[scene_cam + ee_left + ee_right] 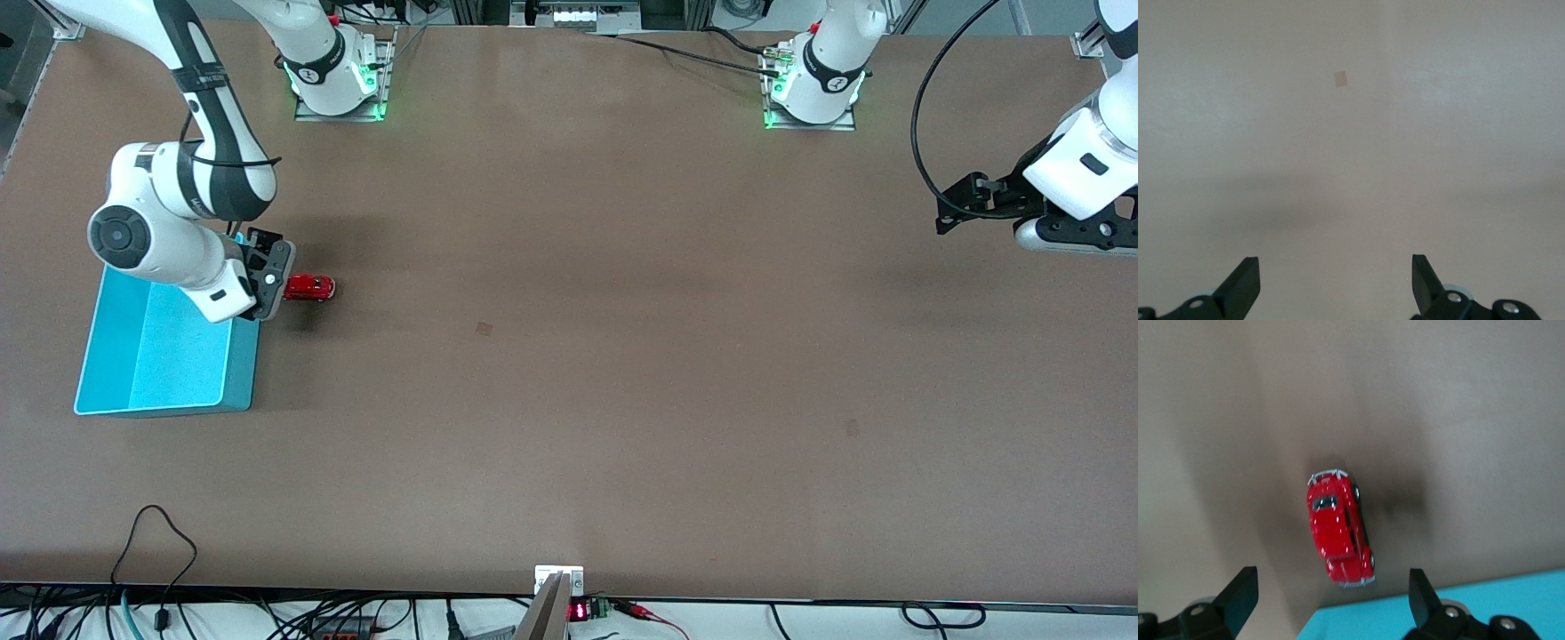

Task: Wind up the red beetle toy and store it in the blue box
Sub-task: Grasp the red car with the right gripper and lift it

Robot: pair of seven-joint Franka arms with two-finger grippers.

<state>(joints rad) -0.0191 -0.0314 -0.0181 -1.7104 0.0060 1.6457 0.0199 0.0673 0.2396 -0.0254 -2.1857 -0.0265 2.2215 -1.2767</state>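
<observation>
Front view: the red beetle toy (309, 288) sits on the desk (569, 356) just beside the blue box (160, 356), under the right end effector (267, 280). The left end effector (965, 203) waits over the desk's other end.

Left wrist view: fingers (1241, 287) spread wide — holding nothing.

Right wrist view: fingers (1238, 595) wide apart above the toy, empty.

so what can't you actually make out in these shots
- Front view: the right pincer is mostly hidden under its own wrist beside the red beetle toy.
- Front view: the blue box has its corner farthest from the camera covered by the right arm.
- Right wrist view: only an edge of the blue box shows, cut off by the frame.
</observation>
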